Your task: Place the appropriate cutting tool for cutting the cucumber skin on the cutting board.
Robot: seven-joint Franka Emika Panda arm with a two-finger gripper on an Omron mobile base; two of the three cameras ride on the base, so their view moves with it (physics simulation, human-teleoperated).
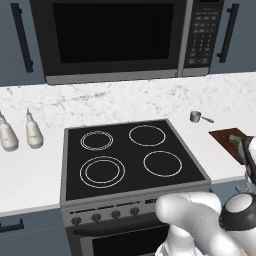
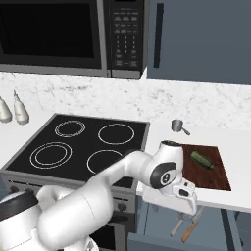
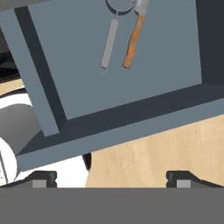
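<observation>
The cutting tool (image 3: 108, 43), a slim grey peeler with a ring-shaped head, lies in an open blue-grey drawer (image 3: 166, 52) beside an orange-handled knife (image 3: 134, 41). In the right base view the peeler (image 2: 176, 227) and the knife (image 2: 192, 225) lie below the counter edge. My gripper (image 3: 112, 180) is open above the drawer, its fingertips (image 3: 43, 179) wide apart and holding nothing, well short of the peeler. The dark green cucumber (image 2: 201, 159) lies on the reddish-brown cutting board (image 2: 211, 176) on the counter, above the drawer.
A tiny steel pot (image 2: 178, 126) stands behind the board. The black stovetop (image 1: 130, 155) is to the left, with the microwave (image 1: 115, 35) above it and two bottles (image 1: 34, 131) on the left counter. Wooden floor (image 3: 166, 153) lies below the drawer.
</observation>
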